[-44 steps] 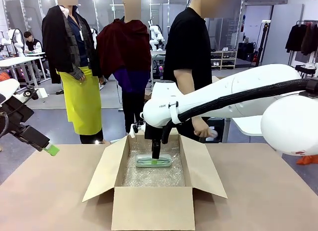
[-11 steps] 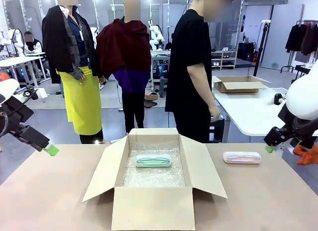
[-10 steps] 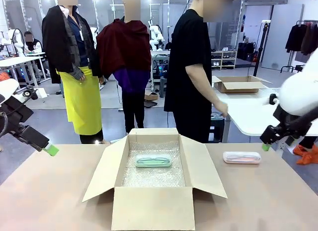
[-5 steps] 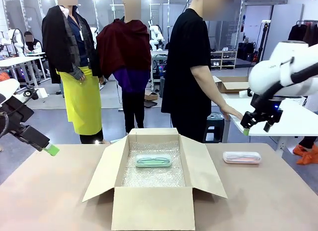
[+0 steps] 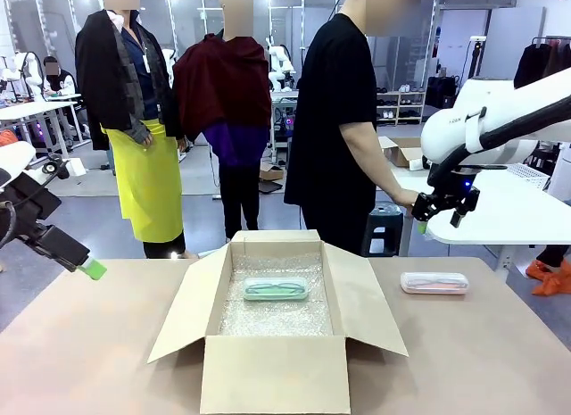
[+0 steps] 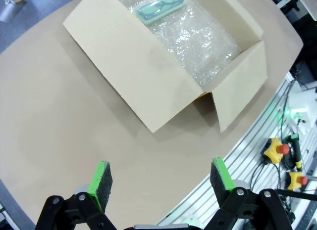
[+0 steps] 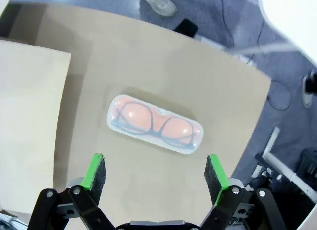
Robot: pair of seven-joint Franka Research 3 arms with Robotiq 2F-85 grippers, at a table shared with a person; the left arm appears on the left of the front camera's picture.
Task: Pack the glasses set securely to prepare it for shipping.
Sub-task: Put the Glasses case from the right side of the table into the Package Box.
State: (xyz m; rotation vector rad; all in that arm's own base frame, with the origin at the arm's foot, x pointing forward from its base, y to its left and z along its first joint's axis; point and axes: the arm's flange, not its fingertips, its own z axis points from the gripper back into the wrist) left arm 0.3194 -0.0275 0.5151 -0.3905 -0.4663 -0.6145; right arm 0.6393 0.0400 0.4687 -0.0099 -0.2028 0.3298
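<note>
The mint green glasses case [image 5: 277, 289] lies on bubble wrap inside the open cardboard box [image 5: 277, 377], toward its far wall; it also appears as the mint case [image 6: 160, 6] in the left wrist view. The pink glasses case [image 5: 434, 283] lies flat on the table right of the box. My right gripper [image 5: 438, 212] hangs open high above the pink case [image 7: 155, 124], which lies straight below between its fingers. My left gripper [image 5: 89, 270] is open at the far left, well above the table, with its pads [image 6: 100, 177] holding nothing.
A person in a black shirt [image 5: 343, 120] stands behind the box, one hand [image 5: 403, 199] close to my right gripper. The box's flaps [image 5: 183, 305] spread out to both sides. A white table [image 5: 500, 210] stands behind on the right. The brown tabletop [image 5: 80, 344] is bare at the left.
My right arm has swung out to the right from over the box and risen, now hovering over the pink case. The person's hand has moved right and up, to beside the white table. The left arm has not moved.
</note>
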